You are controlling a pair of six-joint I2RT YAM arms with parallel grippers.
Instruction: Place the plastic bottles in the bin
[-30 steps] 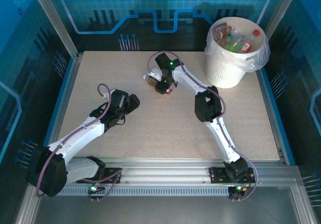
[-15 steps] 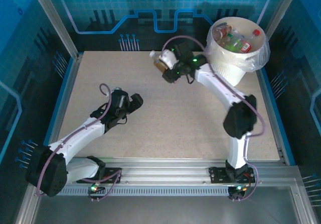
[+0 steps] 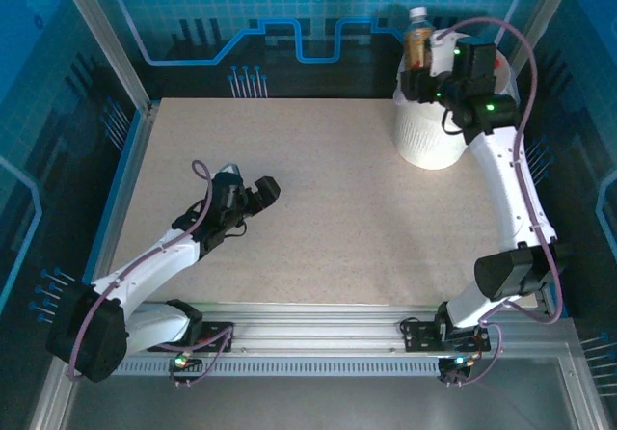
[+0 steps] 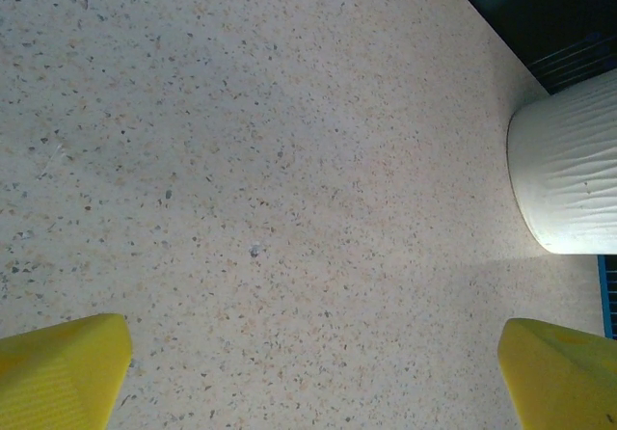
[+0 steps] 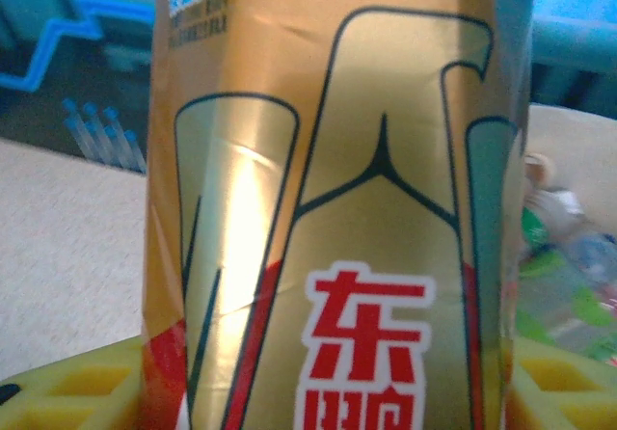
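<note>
A plastic bottle (image 3: 417, 37) with a gold label and white cap stands upright in my right gripper (image 3: 420, 64), which is shut on it just above the near-left rim of the bin (image 3: 424, 141). In the right wrist view the gold label with red characters (image 5: 328, 208) sits between the yellow fingers (image 5: 77, 382), and several bottles (image 5: 564, 276) lie in the bin behind it. My left gripper (image 3: 262, 193) hovers low over the left-middle of the table, open with nothing in it. Its yellow fingertips (image 4: 58, 372) frame bare tabletop, with the bin's ribbed wall (image 4: 569, 174) far off.
The speckled beige table (image 3: 318, 208) is bounded by a blue rim and aluminium posts. The bin stands in the far right corner against the back panel. My right arm's elbow (image 3: 511, 271) is raised over the table's right edge.
My right arm has swung the bottle from the table's far middle up and right to the bin's rim. The left gripper has edged slightly right.
</note>
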